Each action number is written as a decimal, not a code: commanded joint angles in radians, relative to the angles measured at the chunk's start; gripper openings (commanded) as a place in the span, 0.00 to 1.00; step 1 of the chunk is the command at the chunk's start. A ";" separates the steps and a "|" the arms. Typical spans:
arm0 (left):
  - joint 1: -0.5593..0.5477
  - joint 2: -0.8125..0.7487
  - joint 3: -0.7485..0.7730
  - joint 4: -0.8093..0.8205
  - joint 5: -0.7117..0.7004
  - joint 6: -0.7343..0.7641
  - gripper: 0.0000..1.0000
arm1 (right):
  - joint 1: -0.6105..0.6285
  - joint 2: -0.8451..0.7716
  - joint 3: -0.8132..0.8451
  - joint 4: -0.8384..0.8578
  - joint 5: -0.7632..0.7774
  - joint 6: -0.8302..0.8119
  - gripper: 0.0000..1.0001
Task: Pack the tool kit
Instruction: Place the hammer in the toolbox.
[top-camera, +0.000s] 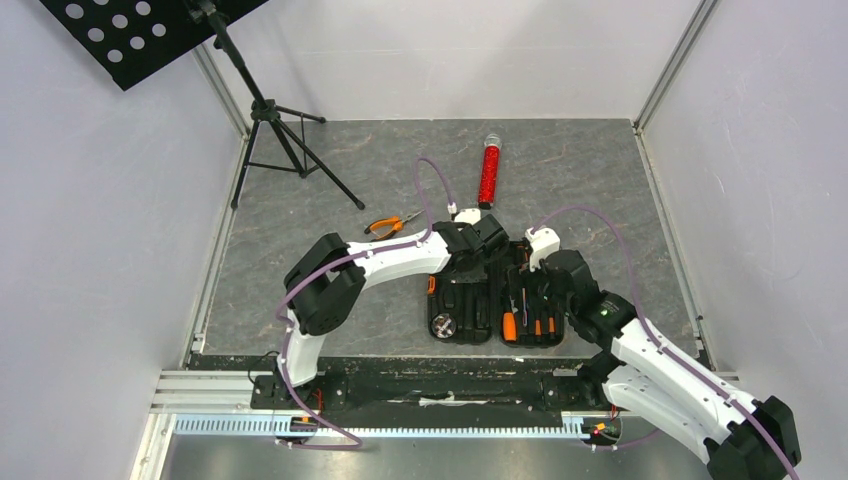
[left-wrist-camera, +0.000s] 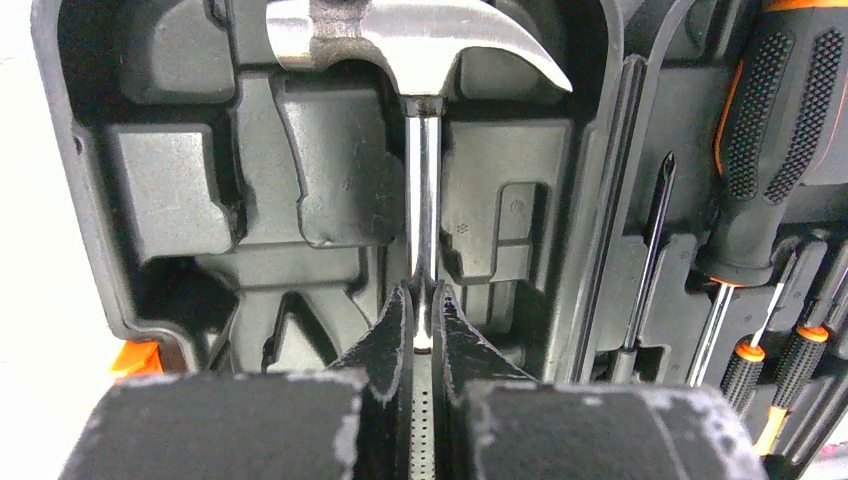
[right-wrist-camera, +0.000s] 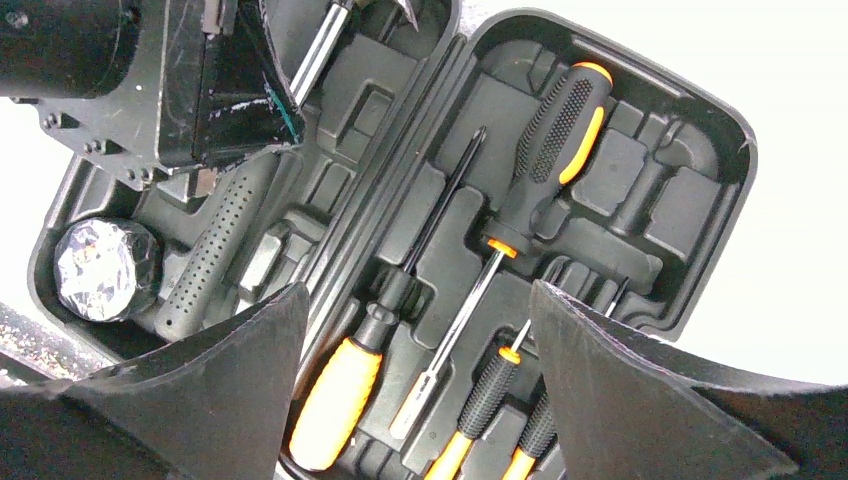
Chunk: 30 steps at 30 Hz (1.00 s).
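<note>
The tool kit's black case (top-camera: 478, 318) lies open on the table, moulded slots up. My left gripper (top-camera: 470, 262) is over its left half, shut on the hammer's steel shaft (left-wrist-camera: 424, 200) just above the grip; the fingers (left-wrist-camera: 395, 335) pinch it from both sides. The hammer's dotted grip (right-wrist-camera: 215, 250) lies slanted in that half. My right gripper (right-wrist-camera: 418, 290) hangs open over the right half, above several orange-and-black screwdrivers (right-wrist-camera: 335, 400) in their slots. The orange-handled pliers (top-camera: 390, 225) lie on the table, left of the case.
A red tube (top-camera: 489, 170) lies on the table behind the case. A black tripod stand (top-camera: 280, 130) is at the back left. A shiny round item (right-wrist-camera: 95, 270) sits in the left half's near corner. Walls enclose the table (top-camera: 600, 180) on three sides.
</note>
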 joint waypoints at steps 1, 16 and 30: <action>-0.007 0.011 0.059 0.035 -0.043 -0.019 0.07 | -0.006 -0.006 -0.006 0.008 0.014 0.007 0.84; -0.007 0.008 0.061 0.056 -0.058 -0.008 0.24 | -0.008 0.016 0.001 0.023 -0.001 0.012 0.84; 0.011 -0.125 0.016 0.111 -0.151 0.084 0.28 | -0.013 0.091 0.056 0.080 -0.104 0.028 0.79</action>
